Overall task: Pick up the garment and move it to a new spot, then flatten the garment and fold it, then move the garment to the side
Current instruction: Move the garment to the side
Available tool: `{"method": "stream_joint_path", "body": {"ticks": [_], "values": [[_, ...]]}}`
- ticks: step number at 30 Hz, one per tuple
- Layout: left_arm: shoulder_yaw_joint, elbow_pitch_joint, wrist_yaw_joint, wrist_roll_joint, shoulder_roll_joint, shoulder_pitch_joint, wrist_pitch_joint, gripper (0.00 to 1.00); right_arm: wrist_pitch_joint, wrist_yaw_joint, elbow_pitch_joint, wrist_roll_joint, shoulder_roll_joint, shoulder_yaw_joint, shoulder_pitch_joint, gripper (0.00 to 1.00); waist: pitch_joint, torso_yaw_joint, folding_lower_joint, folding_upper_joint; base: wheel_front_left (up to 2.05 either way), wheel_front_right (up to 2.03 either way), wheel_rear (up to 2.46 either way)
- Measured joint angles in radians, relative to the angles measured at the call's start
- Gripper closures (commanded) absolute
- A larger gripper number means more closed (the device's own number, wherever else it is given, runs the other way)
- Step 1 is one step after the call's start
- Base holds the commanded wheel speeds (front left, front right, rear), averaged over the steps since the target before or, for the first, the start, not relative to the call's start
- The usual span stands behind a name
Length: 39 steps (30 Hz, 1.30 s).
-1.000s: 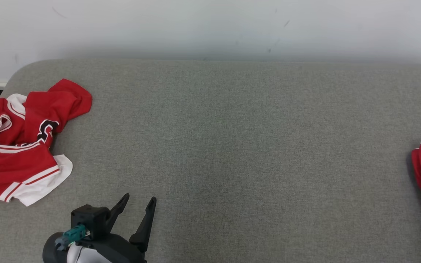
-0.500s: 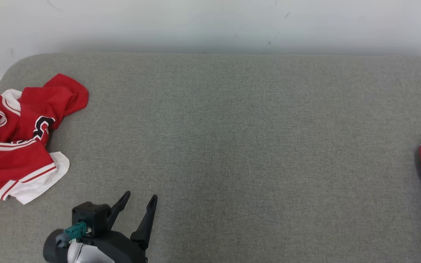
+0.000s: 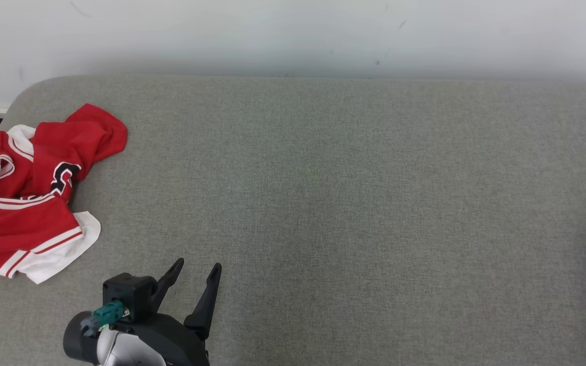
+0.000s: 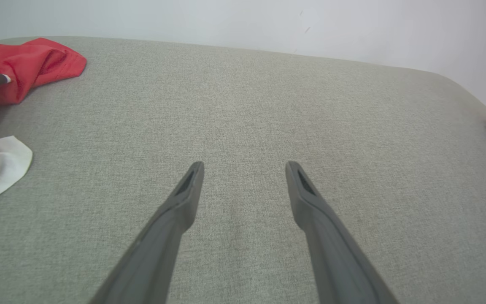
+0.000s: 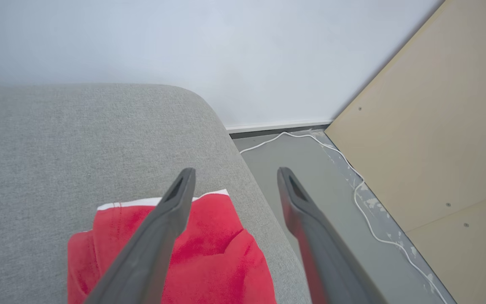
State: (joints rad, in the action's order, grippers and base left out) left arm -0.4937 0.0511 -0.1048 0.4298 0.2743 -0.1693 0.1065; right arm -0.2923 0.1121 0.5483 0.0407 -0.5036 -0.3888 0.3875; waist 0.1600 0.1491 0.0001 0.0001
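Jaws stand apart, empty, on your left gripper point(image 3: 197, 264) and right gripper point(image 5: 232, 175). Folded garment point(image 5: 209, 253) lies at the bench's point(image 3: 323, 178) right edge, seemingly finished; crumpled jersey point(image 3: 23, 203) waits at left edge.

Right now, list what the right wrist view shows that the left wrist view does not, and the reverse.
Right wrist view, not the left: the open right hand, the floor, a white cable lying on it, and a tan board.
Left wrist view, not the right: the open left hand and the crumpled red jersey with dark lettering.
Both: the grey cushion, the white wall, and the folded red garment, just a sliver in the left wrist view.
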Motion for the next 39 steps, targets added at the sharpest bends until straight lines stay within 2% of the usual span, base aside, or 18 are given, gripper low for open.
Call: {"method": "stream_joint_path", "body": {"ticks": [4, 8, 14, 16, 21, 25, 32, 39], "values": [[0.000, 0.010, 0.000, 0.000, -0.009, -0.002, 0.000, 0.00, 0.039, -0.029, 0.001, 0.008, 0.004, 0.029, 0.042, 0.00, -0.015, 0.000, -0.0001, -0.0001, 0.00, 0.00, 0.00], [0.001, 0.033, 0.000, 0.000, -0.019, -0.002, -0.002, 0.00, 0.089, -0.074, -0.001, 0.029, 0.035, 0.059, 0.058, 0.00, -0.038, 0.000, -0.0001, -0.0001, 0.00, 0.00, 0.00], [0.007, 0.061, 0.000, 0.003, -0.023, -0.001, -0.021, 0.00, 0.163, -0.165, -0.007, 0.117, 0.128, 0.078, 0.061, 0.00, -0.083, -0.009, -0.0001, -0.0002, 0.00, 0.00, 0.00], [0.017, 0.070, 0.000, 0.007, -0.025, 0.000, -0.038, 0.00, 0.195, -0.178, -0.018, 0.145, 0.190, 0.081, 0.040, 0.00, -0.111, -0.016, -0.0001, -0.0002, 0.00, 0.00, 0.00], [0.046, 0.072, -0.001, 0.011, -0.022, 0.018, -0.069, 0.00, 0.238, -0.190, -0.056, 0.178, 0.314, 0.124, -0.041, 0.00, -0.159, -0.035, -0.0002, -0.0003, 0.00, 0.00, 0.00], [0.060, 0.079, -0.002, 0.011, -0.023, 0.026, -0.090, 0.00, 0.266, -0.192, -0.100, 0.178, 0.377, 0.151, -0.125, 0.00, -0.195, -0.053, -0.0003, -0.0003, 0.00, 0.00, 0.00], [0.080, 0.080, -0.010, 0.010, -0.021, 0.068, -0.111, 0.00, 0.302, -0.199, -0.202, 0.168, 0.440, 0.209, -0.234, 0.00, -0.246, -0.079, -0.0003, -0.0003, 0.00, 0.00, 0.00], [0.100, 0.074, -0.011, 0.009, -0.021, 0.085, -0.122, 0.00, 0.306, -0.202, -0.271, 0.149, 0.435, 0.259, -0.286, 0.00, -0.270, -0.103, -0.0003, -0.0003, 0.00, 0.00, 0.00]]}}
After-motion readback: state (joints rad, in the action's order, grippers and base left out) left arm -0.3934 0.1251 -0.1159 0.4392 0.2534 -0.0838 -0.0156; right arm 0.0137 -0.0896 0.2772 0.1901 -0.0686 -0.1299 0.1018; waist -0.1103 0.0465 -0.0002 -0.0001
